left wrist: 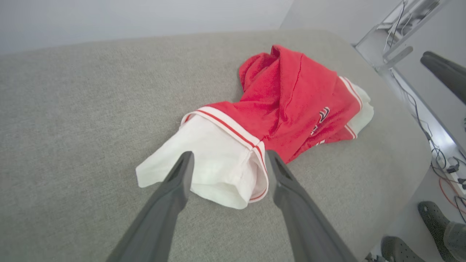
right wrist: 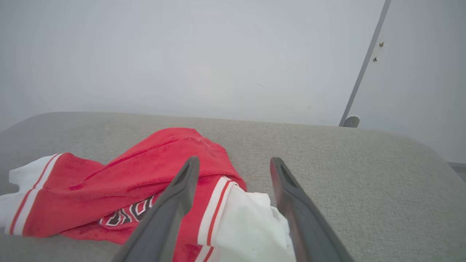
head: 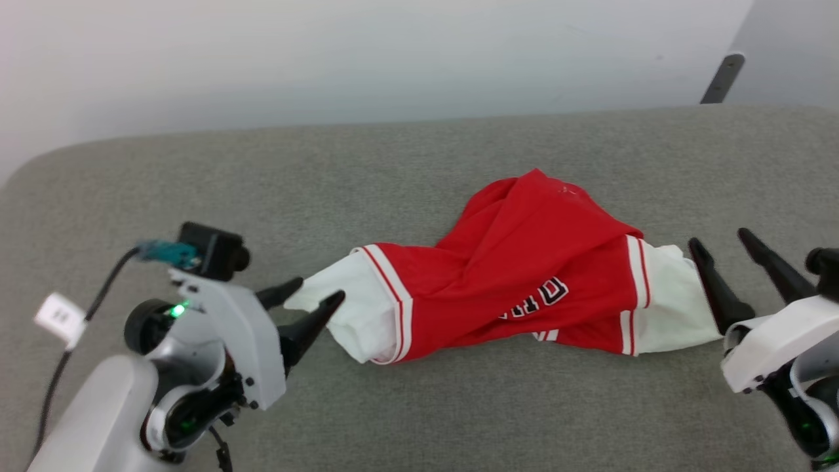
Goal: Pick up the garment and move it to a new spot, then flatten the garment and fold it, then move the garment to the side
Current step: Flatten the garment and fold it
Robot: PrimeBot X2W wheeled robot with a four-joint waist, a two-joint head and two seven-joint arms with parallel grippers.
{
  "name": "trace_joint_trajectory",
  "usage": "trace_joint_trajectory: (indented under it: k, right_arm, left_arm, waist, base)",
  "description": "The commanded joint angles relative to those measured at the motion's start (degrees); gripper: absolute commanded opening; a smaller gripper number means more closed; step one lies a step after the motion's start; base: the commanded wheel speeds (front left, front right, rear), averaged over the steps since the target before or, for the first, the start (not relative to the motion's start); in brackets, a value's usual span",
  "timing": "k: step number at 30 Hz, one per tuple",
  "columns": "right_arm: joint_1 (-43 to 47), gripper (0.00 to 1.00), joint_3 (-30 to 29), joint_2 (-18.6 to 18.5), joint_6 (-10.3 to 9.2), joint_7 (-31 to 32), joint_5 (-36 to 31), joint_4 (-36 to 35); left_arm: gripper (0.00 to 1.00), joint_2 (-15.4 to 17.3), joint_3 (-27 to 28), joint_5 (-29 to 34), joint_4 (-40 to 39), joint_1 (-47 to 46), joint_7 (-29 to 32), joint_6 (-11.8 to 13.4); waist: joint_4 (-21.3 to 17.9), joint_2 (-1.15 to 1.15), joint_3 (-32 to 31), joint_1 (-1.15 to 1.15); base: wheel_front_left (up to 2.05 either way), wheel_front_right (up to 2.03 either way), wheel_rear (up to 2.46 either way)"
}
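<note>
The garment lies crumpled and twisted across the grey padded table, red body in the middle, a white sleeve at each end. Part of its black lettering shows on the front. My left gripper is open at the left sleeve, fingers either side of the sleeve's end, nothing pinched. My right gripper is open just right of the right sleeve, with no cloth between the fingers. In the left wrist view the garment runs away from my left gripper; in the right wrist view the garment stretches left of my right gripper.
A pale wall stands behind the table's far edge. The table's right end drops off to a floor with cables and a metal frame. Bare grey surface lies in front of and behind the garment.
</note>
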Motion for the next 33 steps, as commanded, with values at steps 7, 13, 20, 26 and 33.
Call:
trace_joint_trajectory:
  k: [7,13,20,26,33]
  right_arm:
    - [3.0,1.00,-1.6,3.8,-0.04,1.1,-2.6,-3.9]
    - [3.2,1.00,-2.5,4.5,-0.04,2.5,-3.4,-5.3]
    - [2.9,1.00,-2.7,4.7,-0.04,3.0,-3.5,-6.1]
    - [2.6,1.00,-2.9,4.7,-0.04,3.4,-3.7,-6.7]
    - [2.7,1.00,-3.5,4.7,-0.04,3.4,-4.2,-6.9]
  left_arm:
    - [1.00,-0.1,-5.2,-2.9,7.3,-6.4,11.5,-0.6]
    - [1.00,-0.1,-7.6,-2.1,11.5,-8.3,12.6,-1.1]
    - [1.00,0.3,-10.2,-1.0,15.3,-9.4,11.1,-1.7]
    - [0.35,-0.4,-11.6,-2.2,19.2,-10.7,9.2,-1.9]
    - [0.00,0.3,-12.7,-3.8,20.5,-12.9,9.1,-1.9]
  waist:
    - [-2.9,0.00,0.3,0.00]
    - [-3.9,0.00,1.2,0.00]
    - [-4.4,0.00,2.1,0.00]
    - [-4.6,0.00,3.0,0.00]
    - [-4.4,0.00,3.4,0.00]
  base:
    - [0.00,0.00,0.00]
    - [0.00,0.00,0.00]
    - [0.00,0.00,0.00]
    - [0.00,0.00,0.00]
    - [0.00,0.00,0.00]
